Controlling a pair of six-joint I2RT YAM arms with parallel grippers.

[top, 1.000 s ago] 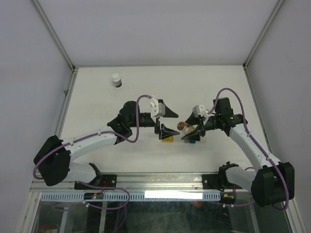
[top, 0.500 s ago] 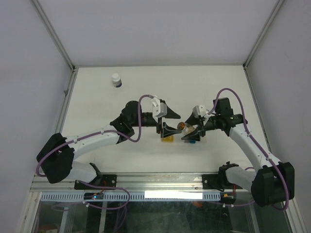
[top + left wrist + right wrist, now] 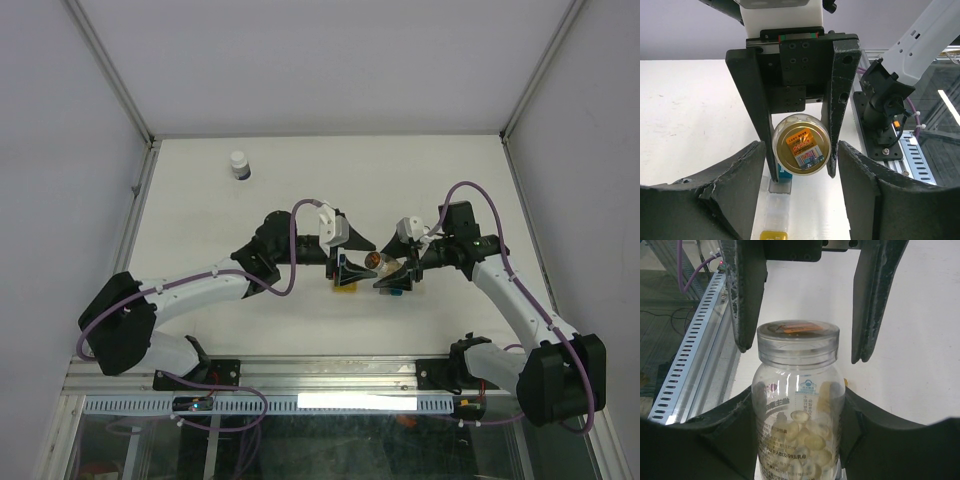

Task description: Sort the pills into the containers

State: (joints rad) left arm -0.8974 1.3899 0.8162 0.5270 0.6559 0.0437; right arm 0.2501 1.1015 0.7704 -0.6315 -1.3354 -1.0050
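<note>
1. Your right hand pinches a clear pill bottle by its body, with the cap pointing left.
2. Your left hand is spread. Its fingers flank the cap, with a gap on either side.
3. The yellow container lies on the table under the left hand. The teal container, joined to a clear section, sits beneath the bottle.

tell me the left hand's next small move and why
Probably close the left hand onto the lid: its fingers flank it with gaps either side, while the right hand grips the pill bottle by its body.
</note>
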